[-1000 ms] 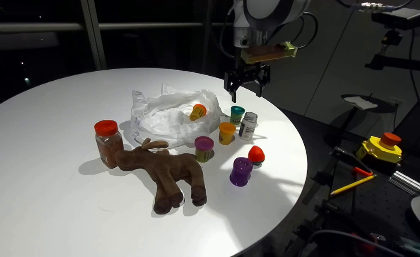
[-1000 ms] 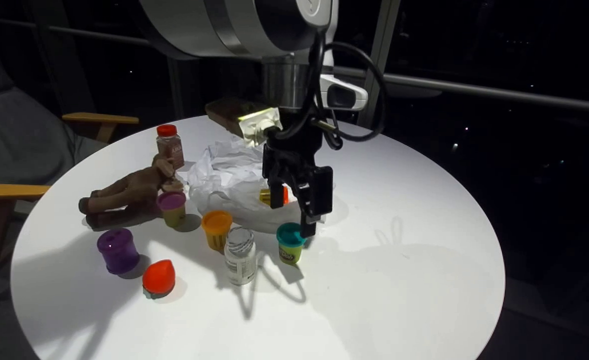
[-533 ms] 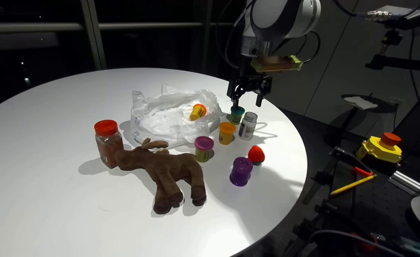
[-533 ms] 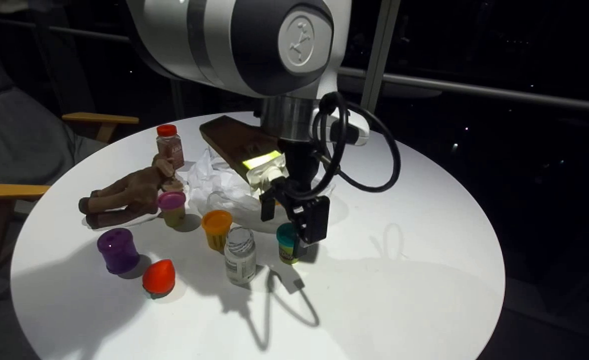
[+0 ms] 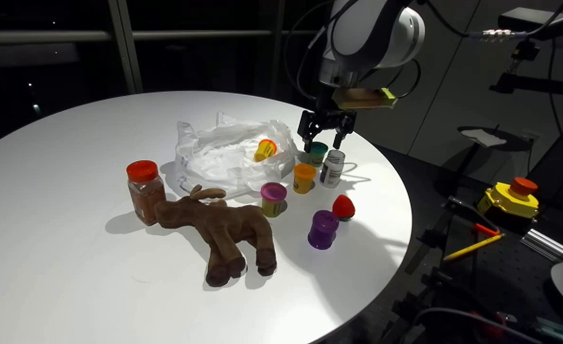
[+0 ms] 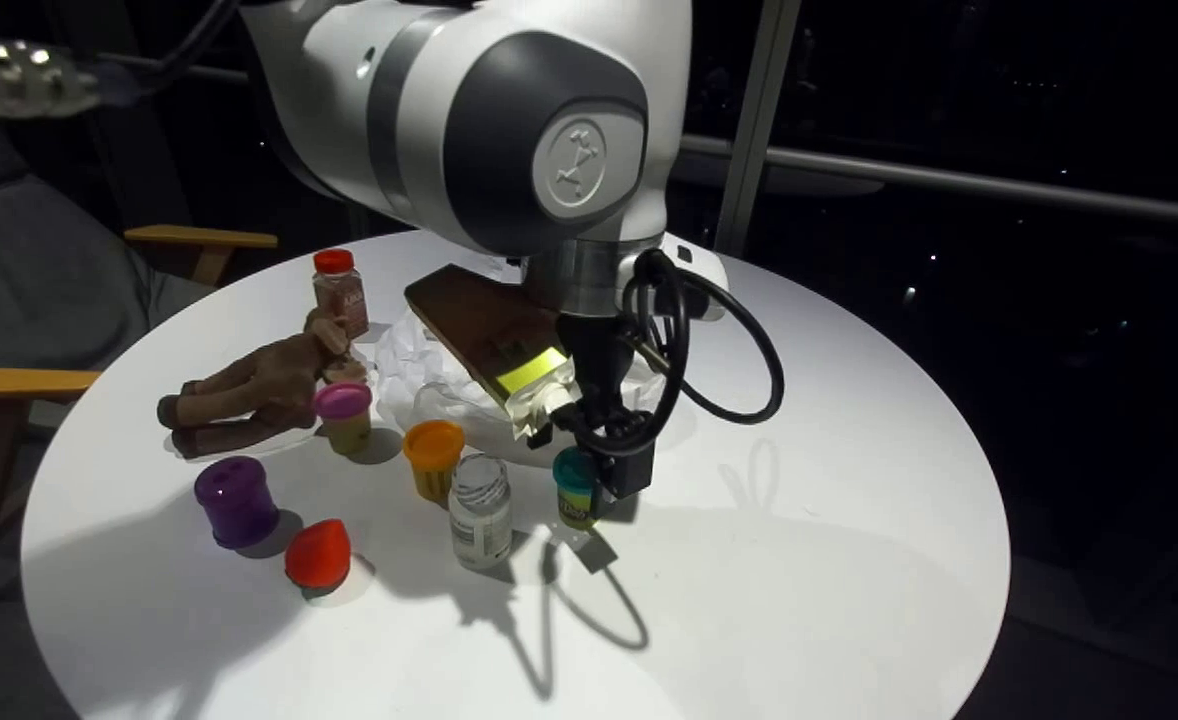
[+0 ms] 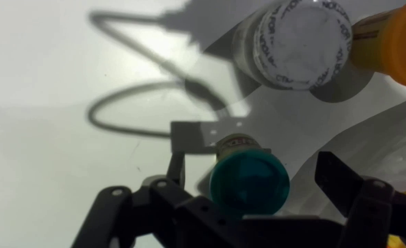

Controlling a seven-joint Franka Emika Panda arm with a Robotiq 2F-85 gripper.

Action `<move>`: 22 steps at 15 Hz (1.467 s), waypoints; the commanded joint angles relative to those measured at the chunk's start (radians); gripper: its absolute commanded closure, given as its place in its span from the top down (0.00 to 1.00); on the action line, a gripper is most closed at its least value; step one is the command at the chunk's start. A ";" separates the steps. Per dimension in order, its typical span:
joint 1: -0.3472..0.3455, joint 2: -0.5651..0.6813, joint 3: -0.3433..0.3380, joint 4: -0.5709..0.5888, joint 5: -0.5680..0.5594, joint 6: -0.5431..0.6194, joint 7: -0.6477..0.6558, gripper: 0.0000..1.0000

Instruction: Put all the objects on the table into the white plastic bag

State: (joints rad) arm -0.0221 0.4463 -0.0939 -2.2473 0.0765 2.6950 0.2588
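My gripper (image 5: 322, 146) is open and empty, just above the teal-lidded can (image 5: 318, 158). In the wrist view the fingers (image 7: 252, 165) stand either side of the teal lid (image 7: 249, 181), apart from it. The white plastic bag (image 5: 189, 165) lies open with a yellow can (image 5: 264, 151) inside; the arm partly hides the bag in an exterior view (image 6: 419, 385). On the table are a white bottle (image 5: 332, 170), an orange can (image 5: 303, 179), a pink-lidded can (image 5: 273, 200), a purple container (image 5: 323, 231), a red strawberry (image 5: 343, 206), a brown plush animal (image 5: 221, 227) and a red-lidded jar (image 5: 147, 195).
The white bottle (image 7: 303, 44) and orange can (image 7: 404, 44) stand close to the teal-lidded can. The bag's edge lies near the finger on the right in the wrist view. The round white table (image 5: 95, 267) ends a little beyond the bottle. A chair (image 6: 39, 290) stands beside it.
My gripper has come down from higher up to around the teal-lidded can's lid, shifting slightly sideways over the last second. It stays open. The objects have not moved.
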 commanded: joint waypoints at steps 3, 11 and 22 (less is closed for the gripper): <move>-0.032 0.045 0.012 0.053 0.035 0.014 -0.028 0.60; 0.044 -0.081 -0.032 0.018 -0.009 -0.043 0.084 0.23; 0.175 0.006 -0.019 0.220 -0.087 -0.032 0.287 0.23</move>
State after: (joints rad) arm 0.1448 0.3715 -0.1176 -2.1213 -0.0149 2.6521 0.5191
